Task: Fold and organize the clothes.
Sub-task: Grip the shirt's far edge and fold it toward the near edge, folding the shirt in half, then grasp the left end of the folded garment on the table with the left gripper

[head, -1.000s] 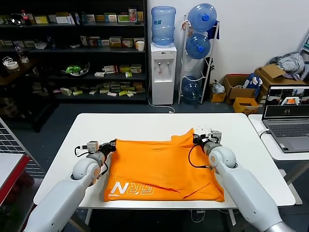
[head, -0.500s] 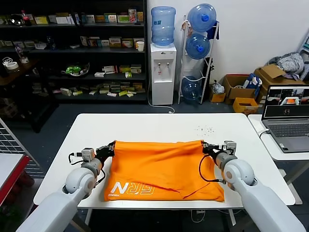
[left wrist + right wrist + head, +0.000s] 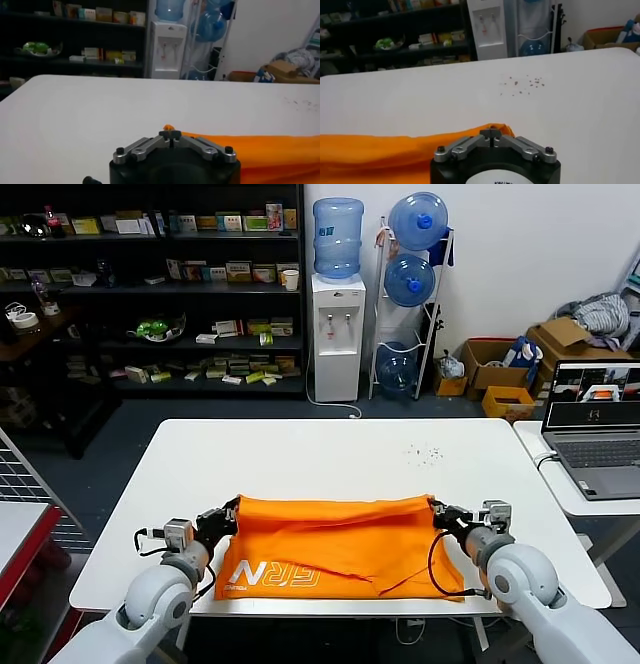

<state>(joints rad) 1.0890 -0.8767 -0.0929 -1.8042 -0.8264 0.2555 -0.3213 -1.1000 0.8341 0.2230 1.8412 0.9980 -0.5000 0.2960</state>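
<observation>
The orange T-shirt (image 3: pixel 335 544) lies on the front part of the white table (image 3: pixel 300 454), near the edge closest to the robot. It is doubled over, so its far border is a fold line that runs straight from one gripper to the other. White printed letters are seen on the front left part of the cloth. The left gripper (image 3: pixel 228 518) is at the left end of this fold line and is clenched on the fabric; in the left wrist view its fingertips (image 3: pixel 170 134) meet on a small orange corner of the T-shirt (image 3: pixel 260 150). The right gripper (image 3: pixel 441 513) is at the right end of the fold and is also clenched on the cloth; the right wrist view shows its closed tips (image 3: pixel 491 133) pinching the orange edge (image 3: pixel 395 150). Some small dark crumbs (image 3: pixel 425 452) lie on the table behind the shirt. A laptop (image 3: pixel 593 424) stands open on a second table at the right. Farther back there is a water dispenser (image 3: pixel 337 314) and dark shelves (image 3: pixel 150 284)
</observation>
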